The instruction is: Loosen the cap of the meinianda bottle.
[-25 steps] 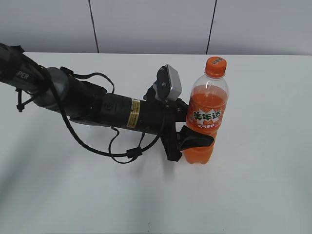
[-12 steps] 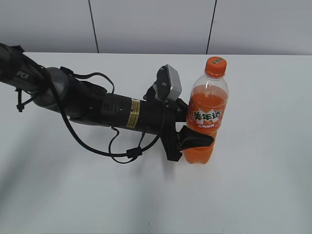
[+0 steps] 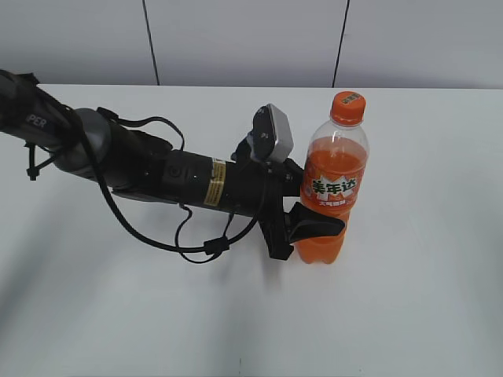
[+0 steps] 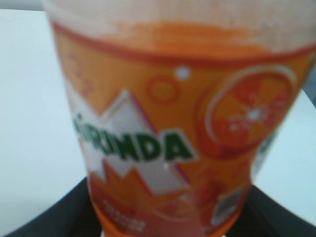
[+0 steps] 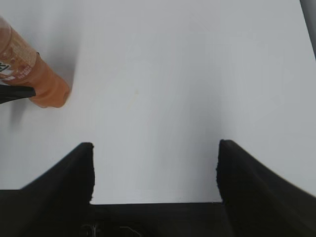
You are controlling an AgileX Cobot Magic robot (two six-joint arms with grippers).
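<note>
The meinianda bottle (image 3: 333,184) stands upright on the white table, full of orange soda, with its orange cap (image 3: 347,107) on top. My left gripper (image 3: 313,224) is shut on the bottle's lower body, just under the label. The left wrist view shows the label (image 4: 168,133) close up and blurred, with black fingers on both sides. My right gripper (image 5: 155,170) is open and empty above bare table. The bottle's base (image 5: 47,86) shows at that view's upper left. The right gripper is out of the exterior view.
The white table (image 3: 409,314) stretches on all sides of the bottle. A grey panelled wall (image 3: 244,39) stands behind the far edge. The left arm and its cables (image 3: 157,177) lie low across the left half of the table.
</note>
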